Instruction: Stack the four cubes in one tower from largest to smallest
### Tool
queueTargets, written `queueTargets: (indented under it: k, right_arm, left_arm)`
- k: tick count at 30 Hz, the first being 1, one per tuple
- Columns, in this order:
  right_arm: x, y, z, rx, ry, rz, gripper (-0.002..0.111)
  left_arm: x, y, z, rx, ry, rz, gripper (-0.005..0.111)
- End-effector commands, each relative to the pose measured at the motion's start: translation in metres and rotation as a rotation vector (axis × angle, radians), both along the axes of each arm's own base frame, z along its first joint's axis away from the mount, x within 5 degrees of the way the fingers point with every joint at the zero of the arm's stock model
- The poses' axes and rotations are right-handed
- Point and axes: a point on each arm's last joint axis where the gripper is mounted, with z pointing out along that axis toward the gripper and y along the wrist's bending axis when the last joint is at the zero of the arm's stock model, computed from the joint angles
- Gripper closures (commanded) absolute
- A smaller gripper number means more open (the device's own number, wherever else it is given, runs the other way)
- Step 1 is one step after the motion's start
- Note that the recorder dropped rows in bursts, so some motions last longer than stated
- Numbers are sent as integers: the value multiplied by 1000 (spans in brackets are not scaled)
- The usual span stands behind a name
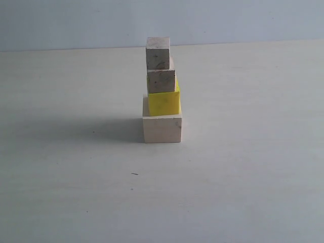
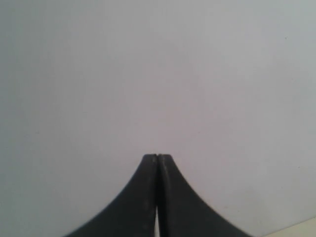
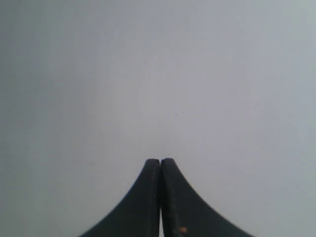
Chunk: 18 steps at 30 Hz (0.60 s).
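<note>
Two grippers, both pinched fully shut with nothing in them. Left gripper [image 2: 157, 157]: black fingers [image 2: 143, 197] pressed together tip to tip, only a hairline seam between them, nothing held, nothing touched, plain pale surface beyond. Right gripper [image 3: 161, 161]: same, fingers [image 3: 177, 202] closed flat against each other, empty, small orange fleck [image 3: 183, 229] on one finger, blank grey surface in front.

Exterior view, left to right: soft shadow [image 1: 91, 129] on the table [image 1: 76, 192] running left from the tower's foot. Tower [image 1: 162, 91] near table centre, standing free. Large pale wood cube [image 1: 162, 128] at the base, on the table; yellow cube [image 1: 164, 103] on it, set slightly toward the right edge; lower small wood cube [image 1: 161, 81] on the yellow; top small wood cube [image 1: 158, 53] above, nudged a bit left, upright. Both small ones have speckled faces. Tiny dark speck [image 1: 134, 174] on the table nearer the camera, apart from the base. Pale blue wall [image 1: 76, 23] behind. Bare table right of the tower.
</note>
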Motion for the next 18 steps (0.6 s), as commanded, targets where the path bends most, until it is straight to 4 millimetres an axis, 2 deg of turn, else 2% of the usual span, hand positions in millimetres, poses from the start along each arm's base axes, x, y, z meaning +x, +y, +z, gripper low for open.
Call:
queueTargets:
  k: [1,5,8,13,18]
  right_arm:
    - [-1,0,-1,0,0,0,108]
    - [-1,0,-1,0,0,0,108]
    - [-1,0,-1,0,0,0,108]
    - [-1,1,-2,-6,1,10,108]
    - [-1,1,-2,-7,2,12,108]
  left_arm:
    - [-3,1,4,2,-27,2,107]
    - [-9,3,2,-28,-11,17,107]
    - [-28,8,-8,-257,94,32,107]
    - [-51,14,-39,-453,283,193,107]
    - [-56,14,-78,-512,300,279,107]
